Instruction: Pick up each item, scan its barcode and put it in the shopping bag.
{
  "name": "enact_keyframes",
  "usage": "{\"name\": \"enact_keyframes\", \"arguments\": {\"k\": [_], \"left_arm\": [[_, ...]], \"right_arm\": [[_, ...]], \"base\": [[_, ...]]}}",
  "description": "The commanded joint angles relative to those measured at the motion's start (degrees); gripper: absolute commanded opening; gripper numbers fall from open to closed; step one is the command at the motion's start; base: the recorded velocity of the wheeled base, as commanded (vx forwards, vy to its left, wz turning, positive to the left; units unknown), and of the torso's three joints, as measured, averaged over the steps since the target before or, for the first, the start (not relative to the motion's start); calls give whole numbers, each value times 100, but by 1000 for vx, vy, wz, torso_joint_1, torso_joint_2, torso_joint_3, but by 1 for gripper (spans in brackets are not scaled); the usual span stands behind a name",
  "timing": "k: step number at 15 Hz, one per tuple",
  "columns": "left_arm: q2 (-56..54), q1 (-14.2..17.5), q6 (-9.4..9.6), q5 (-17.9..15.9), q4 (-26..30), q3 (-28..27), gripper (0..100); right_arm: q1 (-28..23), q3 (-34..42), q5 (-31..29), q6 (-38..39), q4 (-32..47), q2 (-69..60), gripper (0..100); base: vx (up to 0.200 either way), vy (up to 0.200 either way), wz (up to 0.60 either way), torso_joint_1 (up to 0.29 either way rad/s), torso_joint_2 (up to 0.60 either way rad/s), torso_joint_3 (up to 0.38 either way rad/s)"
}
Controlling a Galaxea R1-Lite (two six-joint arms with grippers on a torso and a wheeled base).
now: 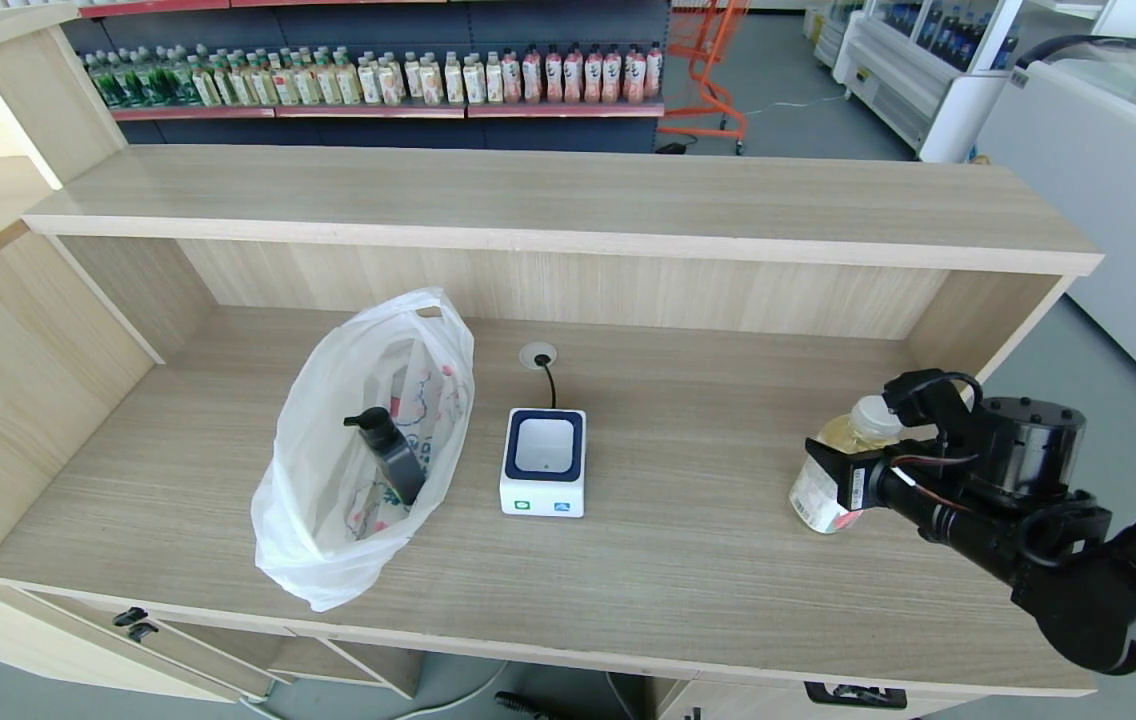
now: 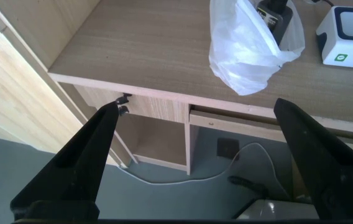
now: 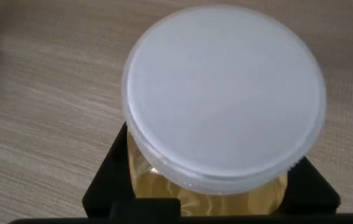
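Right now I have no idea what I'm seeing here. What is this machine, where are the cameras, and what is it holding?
It is a two-armed robot at a light wooden shop counter. The large picture comes from a camera on its head, looking down; the other two come from cameras on its wrists. On the counter stand a white plastic shopping bag with a black pump bottle inside, and a white-and-blue square barcode scanner. Its right hand grips a clear bottle of yellow liquid with a white cap, seen from above in the right wrist picture. Its left hand is open and empty, out in front of the counter.
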Motion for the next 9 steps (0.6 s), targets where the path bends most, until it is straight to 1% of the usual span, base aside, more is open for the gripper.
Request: {"name": "enact_keyframes", "arguments": {"k": [1, 4, 9], "left_arm": [[6, -5, 0, 1, 1, 0, 100], [-2, -5, 0, 1, 1, 0, 100], [6, -5, 0, 1, 1, 0, 100]], "right_arm": [[-6, 9, 4, -99, -17, 24, 0], [3, 79, 4, -476, -88, 33, 0], [-76, 448, 30, -476, -88, 86, 0]], "base": [[0, 0, 0, 0, 0, 0], [0, 0, 0, 0, 0, 0], [0, 0, 0, 0, 0, 0]]}}
